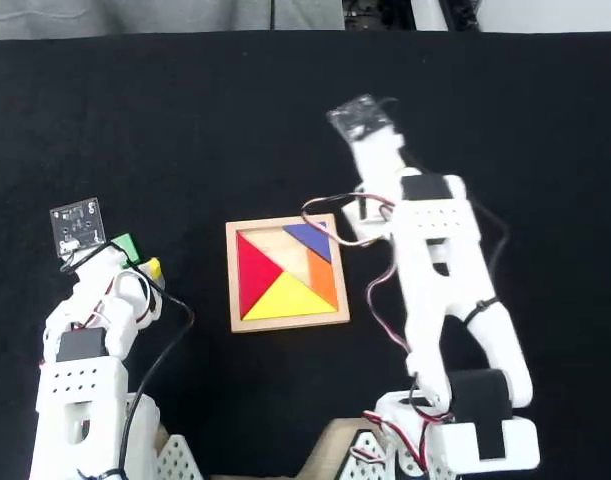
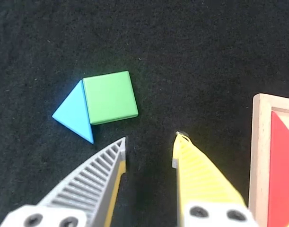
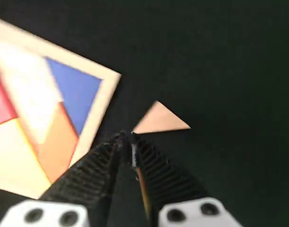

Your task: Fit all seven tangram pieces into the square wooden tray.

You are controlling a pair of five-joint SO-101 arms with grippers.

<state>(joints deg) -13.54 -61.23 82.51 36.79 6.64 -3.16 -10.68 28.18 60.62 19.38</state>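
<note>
Left gripper [image 2: 151, 142] hangs spread, ready for green square [image 2: 109, 97] and blue triangle [image 2: 74, 113] at nine o'clock of the wooden tray [image 1: 231, 280]; right gripper [image 3: 126, 138], pinched empty, sits just beside the peach triangle [image 3: 161, 119], probably to push it.

The surface [image 2: 205, 42] is black cloth, matt and faintly fuzzy. The tray [image 2: 258, 142] is pale bare wood with a smooth, unglossed rim. The green square [image 2: 109, 97] and the blue triangle [image 2: 72, 113] look smooth and evenly painted, matt rather than glossy. The left gripper [image 2: 150, 145] has ribbed plastic jaws, one grey-white and one yellow. The right gripper [image 3: 126, 138] has ribbed, matt black plastic jaws.
</note>
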